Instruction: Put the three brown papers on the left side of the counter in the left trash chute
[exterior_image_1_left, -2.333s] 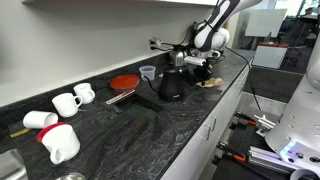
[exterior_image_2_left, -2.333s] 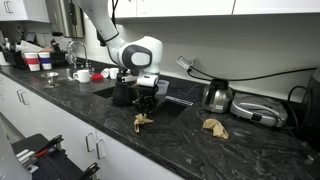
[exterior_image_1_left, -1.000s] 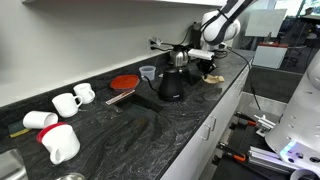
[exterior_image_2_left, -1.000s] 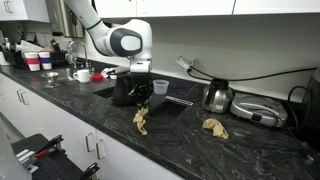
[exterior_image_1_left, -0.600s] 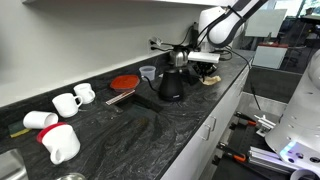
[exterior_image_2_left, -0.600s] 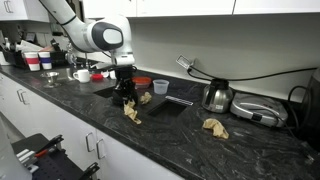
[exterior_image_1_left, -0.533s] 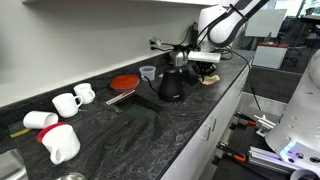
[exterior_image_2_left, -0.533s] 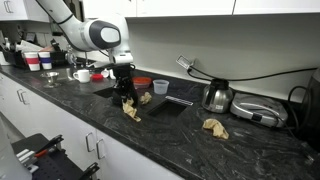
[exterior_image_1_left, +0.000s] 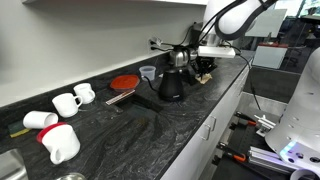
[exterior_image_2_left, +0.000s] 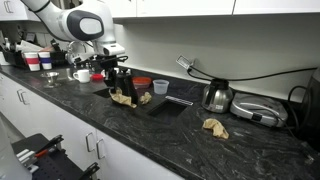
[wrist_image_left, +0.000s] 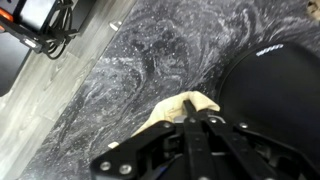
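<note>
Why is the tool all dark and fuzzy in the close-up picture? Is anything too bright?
In the wrist view, the tool sits right against the lens, so it looks dark and out of focus; the paper it grips and the counter are clearer. In an exterior view, the windows behind the arm are washed out and bright.
</note>
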